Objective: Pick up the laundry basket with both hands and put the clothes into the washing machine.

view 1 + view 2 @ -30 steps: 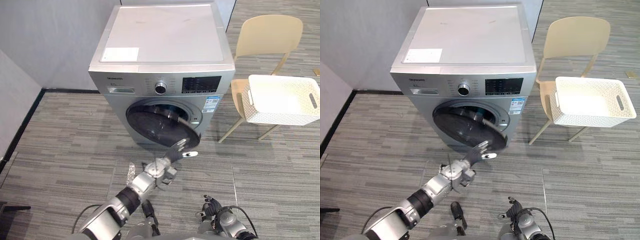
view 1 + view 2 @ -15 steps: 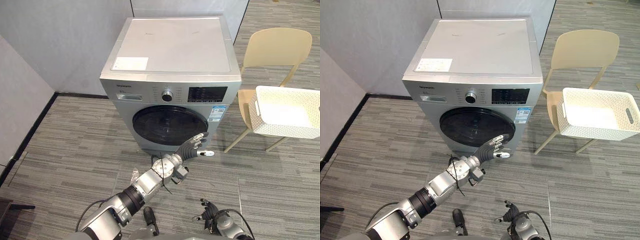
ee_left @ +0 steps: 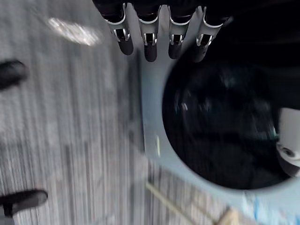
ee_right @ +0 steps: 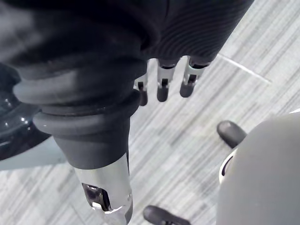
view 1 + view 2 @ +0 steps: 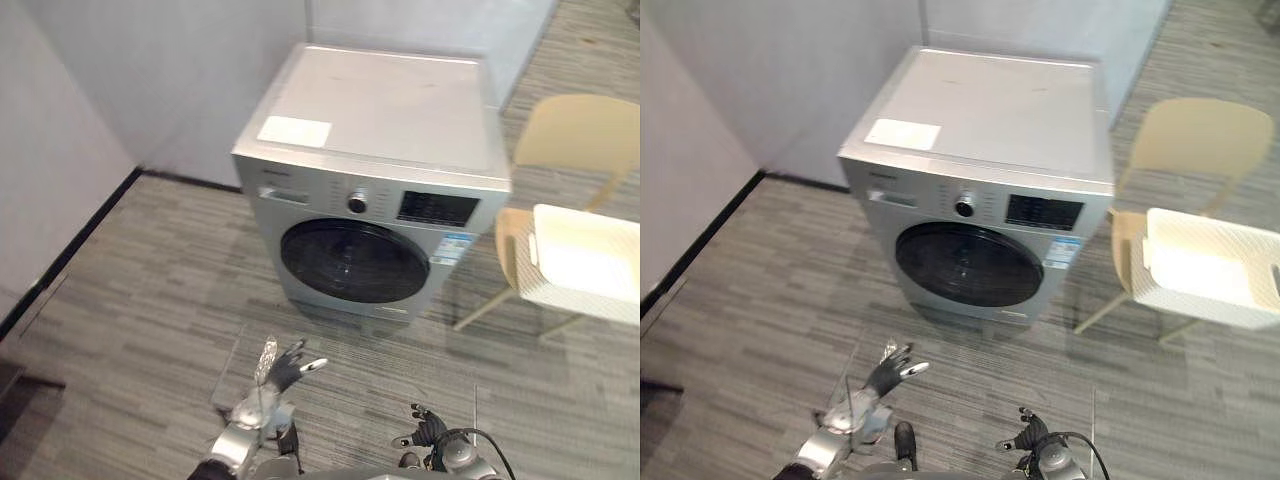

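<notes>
The washing machine (image 5: 375,190) stands at the centre of the head views with its round dark door (image 5: 361,261) shut flush against the front. The laundry basket (image 5: 1212,281) is seen at the right edge of the frame, resting on the seat of a pale chair (image 5: 1200,150); only a flat pale surface can be made out inside it, and whether that is clothing cannot be told.

The left hand (image 5: 285,366) is held low at the bottom centre, over the floor (image 5: 150,290), its fingers straight and spread with nothing held. The right hand (image 5: 430,432) is seen at the bottom edge, right of centre, its fingers loosely extended and also empty. From both hands the basket lies up and to the right, well apart, its long axis running roughly left to right; the right hand is the nearer. The door lies above and to the right of the left hand in the frame.

With the door closed and the basket parked on the chair, the scene would fit either clothes waiting to be loaded or a load already shut inside.
</notes>
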